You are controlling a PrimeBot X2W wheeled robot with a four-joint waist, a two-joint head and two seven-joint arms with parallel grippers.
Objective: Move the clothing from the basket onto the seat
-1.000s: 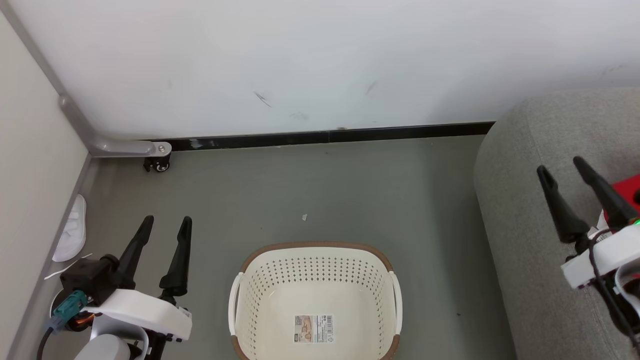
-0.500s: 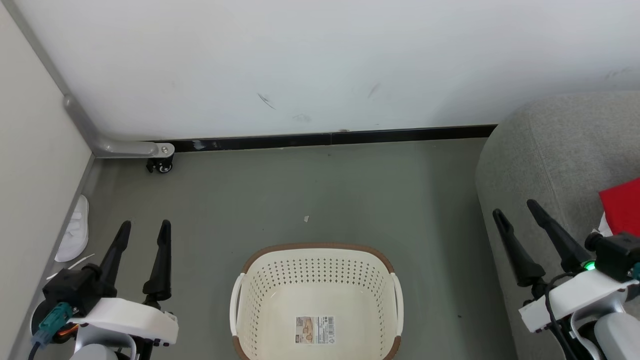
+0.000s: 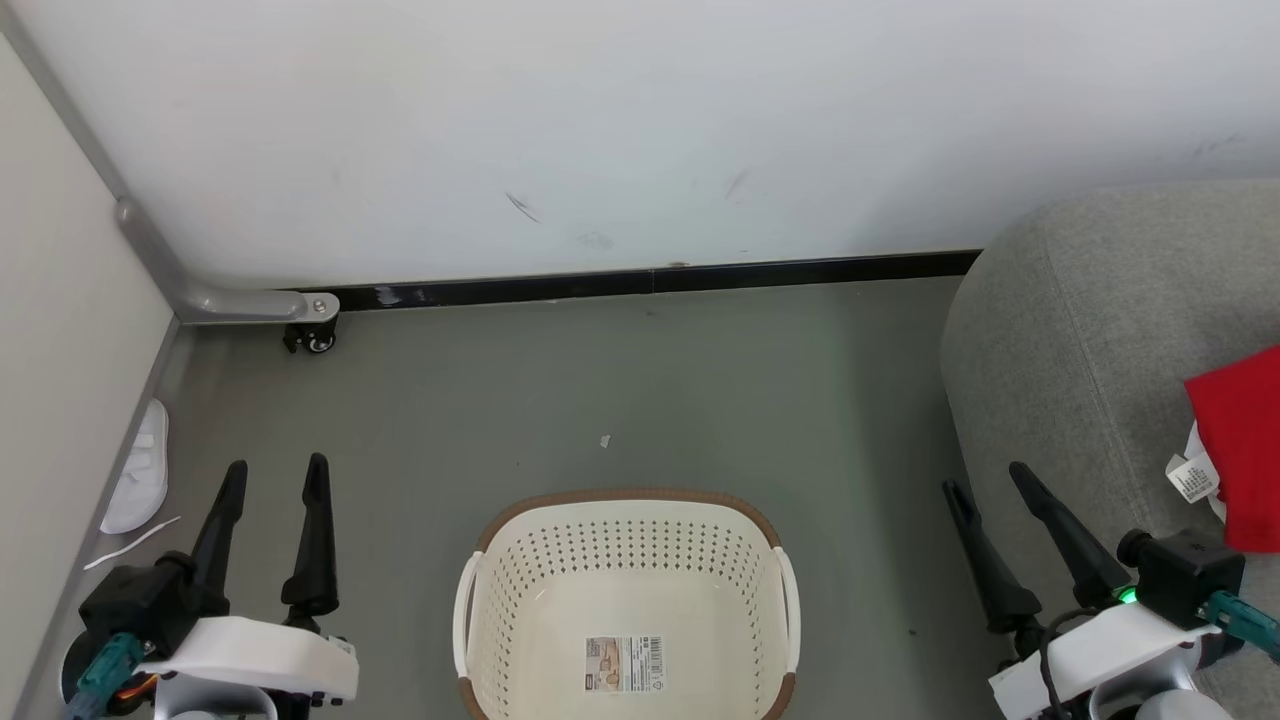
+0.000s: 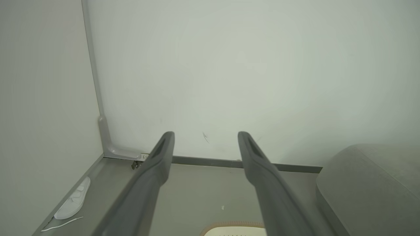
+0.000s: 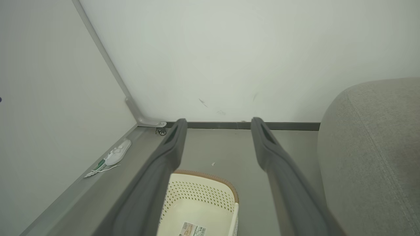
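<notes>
Two tools frame the scene: the left gripper (image 3: 277,462) at lower left and the right gripper (image 3: 984,478) just beside the seat (image 3: 1060,350). Each has its jaws spread wide and holds nothing. The basket (image 3: 625,495) stands on the floor (image 3: 700,380) between them, with only its label sticker (image 3: 625,663) visible inside. The clothing (image 3: 1240,440), red with a white tag (image 3: 1190,478), lies on the seat at far right, partly cut off by the frame. The transfer appears not yet begun, with the clothing still left to move.
</notes>
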